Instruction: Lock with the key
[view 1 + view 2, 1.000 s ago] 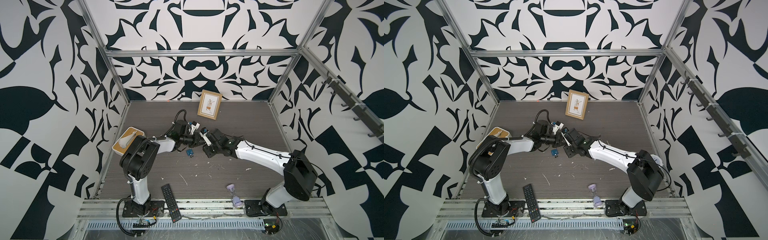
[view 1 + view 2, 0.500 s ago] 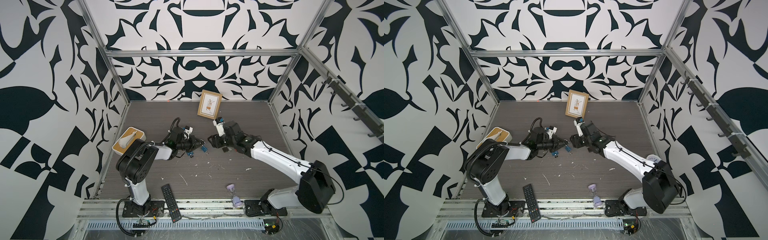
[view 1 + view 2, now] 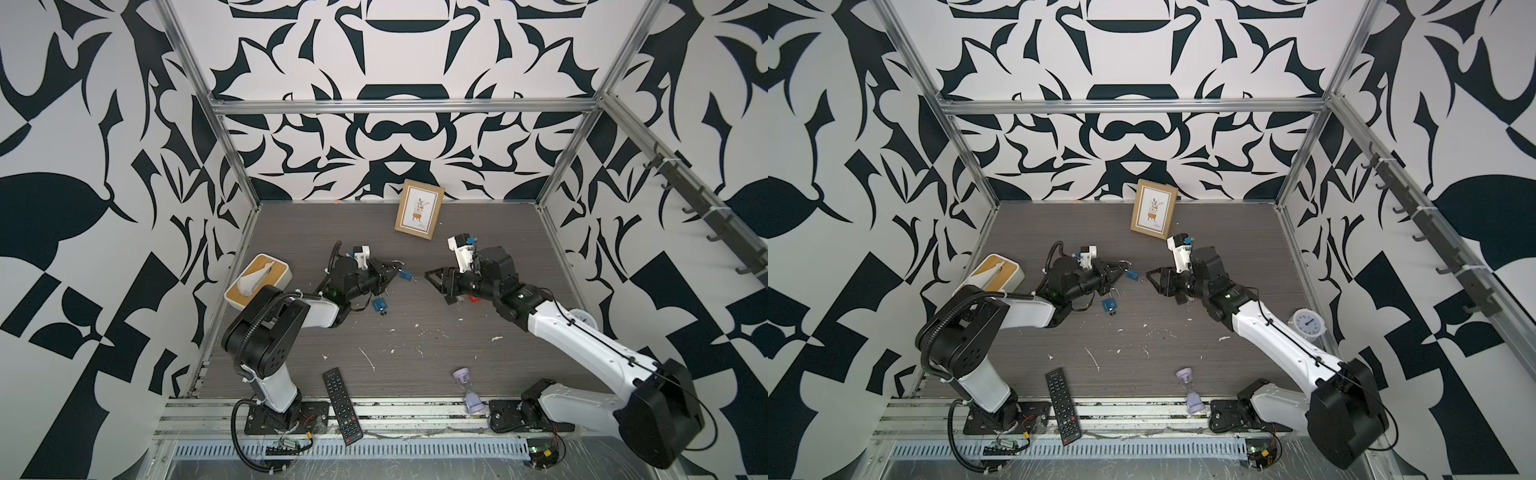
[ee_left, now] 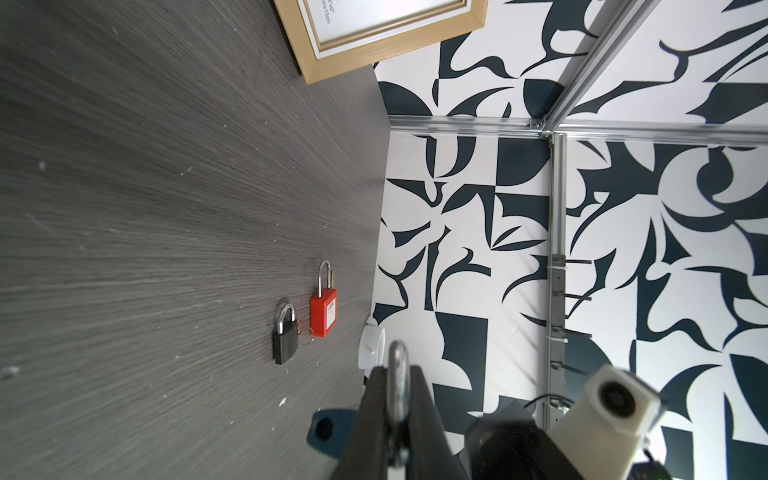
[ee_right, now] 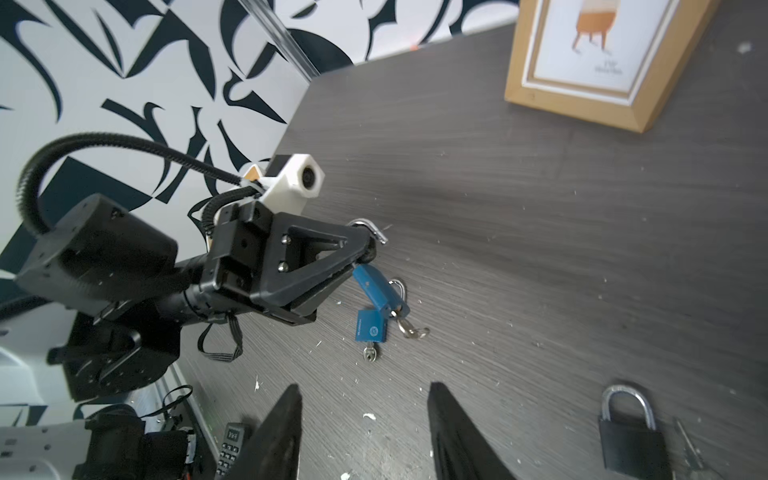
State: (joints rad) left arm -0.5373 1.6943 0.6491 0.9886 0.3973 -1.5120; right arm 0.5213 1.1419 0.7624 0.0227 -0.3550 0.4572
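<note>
Padlock [image 5: 376, 286], blue, hangs by its shackle [image 5: 368, 227] from the left end effector [image 5: 365, 254], which is clamped tight on it just left of the table's centre; the key [image 5: 409, 329] sits in the body. Right end effector [image 5: 361, 432] has backed away from the key toward the right edge, jaws part open and empty. Judgement: the shackle's free end appears unseated, so locking is not complete. A second blue padlock [image 5: 371, 328] lies on the table beneath. Table [image 3: 436, 374] between the arms is open; black padlock [image 5: 629, 440] and red padlock [image 4: 323, 316] lie toward the right edge.

Picture frame [image 3: 419, 210] at back; remote [image 3: 342, 409] left of hourglass [image 3: 467, 390] at front.
</note>
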